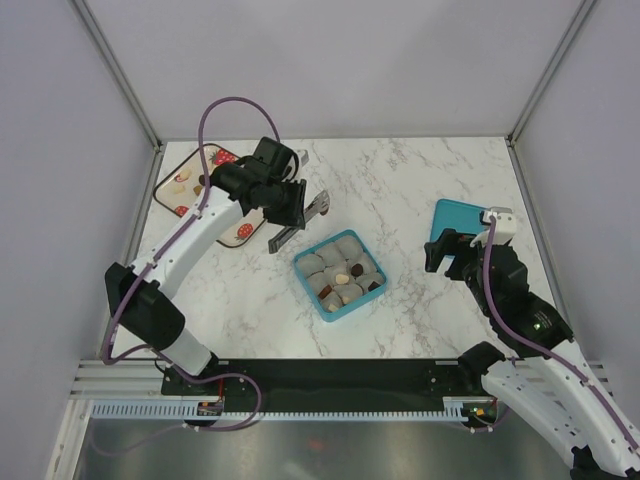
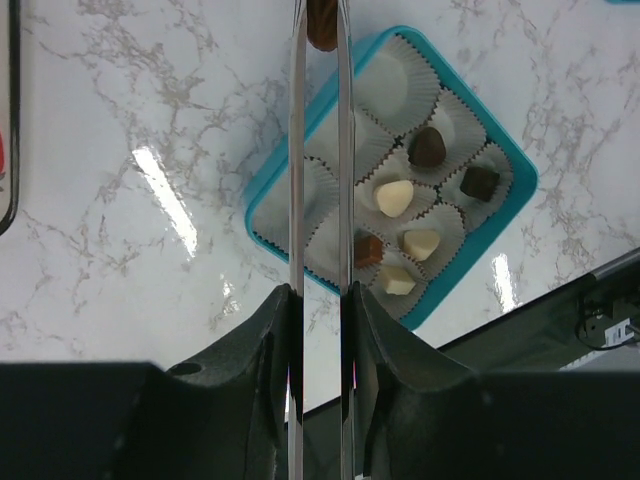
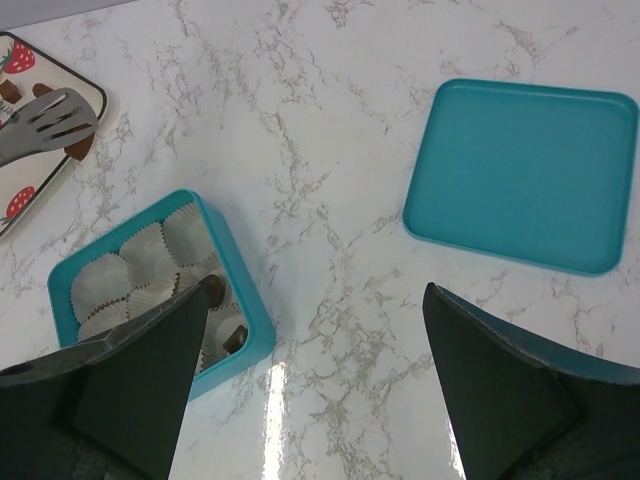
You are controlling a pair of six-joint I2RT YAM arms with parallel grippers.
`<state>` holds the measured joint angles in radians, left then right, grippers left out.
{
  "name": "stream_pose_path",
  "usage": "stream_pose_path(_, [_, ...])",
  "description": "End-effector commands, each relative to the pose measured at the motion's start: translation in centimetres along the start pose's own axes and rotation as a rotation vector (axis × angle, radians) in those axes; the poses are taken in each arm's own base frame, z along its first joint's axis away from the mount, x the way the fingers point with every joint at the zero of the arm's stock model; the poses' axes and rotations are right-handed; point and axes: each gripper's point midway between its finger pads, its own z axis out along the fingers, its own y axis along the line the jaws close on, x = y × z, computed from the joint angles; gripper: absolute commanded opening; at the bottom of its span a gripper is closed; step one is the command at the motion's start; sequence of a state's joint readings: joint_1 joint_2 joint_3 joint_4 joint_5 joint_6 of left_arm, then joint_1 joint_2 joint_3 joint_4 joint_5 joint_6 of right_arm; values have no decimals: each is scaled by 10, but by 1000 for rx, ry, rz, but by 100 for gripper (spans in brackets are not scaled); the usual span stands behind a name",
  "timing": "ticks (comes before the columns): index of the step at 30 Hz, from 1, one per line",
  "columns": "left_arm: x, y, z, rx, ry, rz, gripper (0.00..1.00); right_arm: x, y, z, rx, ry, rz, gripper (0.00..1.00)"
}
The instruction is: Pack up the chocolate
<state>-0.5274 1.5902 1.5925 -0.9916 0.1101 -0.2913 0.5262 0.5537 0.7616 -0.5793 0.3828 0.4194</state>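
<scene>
On the far left of the marble counter (image 1: 400, 180), a strawberry-print tray (image 1: 196, 160) carries loose chocolates (image 1: 182, 185). Just right of it, the left hand (image 1: 290, 207) is clamped on metal tongs (image 2: 296, 200). Their tips pinch a brown chocolate (image 2: 322, 25) just outside the far-left side of the teal box (image 1: 333, 314). The box sits mid-counter, and several of its paper cups (image 2: 392, 82) hold chocolates. At right, the right hand (image 3: 318, 292) hangs near the teal lid (image 3: 520, 170), fingers wide apart and empty.

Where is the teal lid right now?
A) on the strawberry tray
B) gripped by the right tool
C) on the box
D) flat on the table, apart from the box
D: the teal lid lies flat on the marble table, apart from the open box, and the right tool is open, holding nothing.
</scene>
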Motion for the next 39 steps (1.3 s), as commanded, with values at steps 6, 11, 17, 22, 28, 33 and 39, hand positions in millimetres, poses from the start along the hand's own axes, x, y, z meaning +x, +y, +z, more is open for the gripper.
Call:
stream_pose_path(6, [11,-52,-11,82,-9,92,30,-18,1,-8,0,-51,28,97])
stream_pose_path(11, [22,-58,-1,75,23,112,30,-18,1,-7,2,-49,25,97])
stream_pose_path(17, [21,-59,10,67,30,115,30,-16,0,-6,5,-46,25,97])
stream_pose_path(22, [25,-65,21,77,51,121,31,-16,-2,-7,12,-50,21,97])
stream_pose_path(28, [34,-65,33,60,78,131,32,-16,-2,-7,14,-50,19,97])
stream_pose_path(33, [38,-62,42,48,95,130,32,-14,-2,-5,16,-45,17,97])
stream_pose_path(39, [41,-63,51,51,103,133,34,-15,-3,-6,20,-48,16,97])
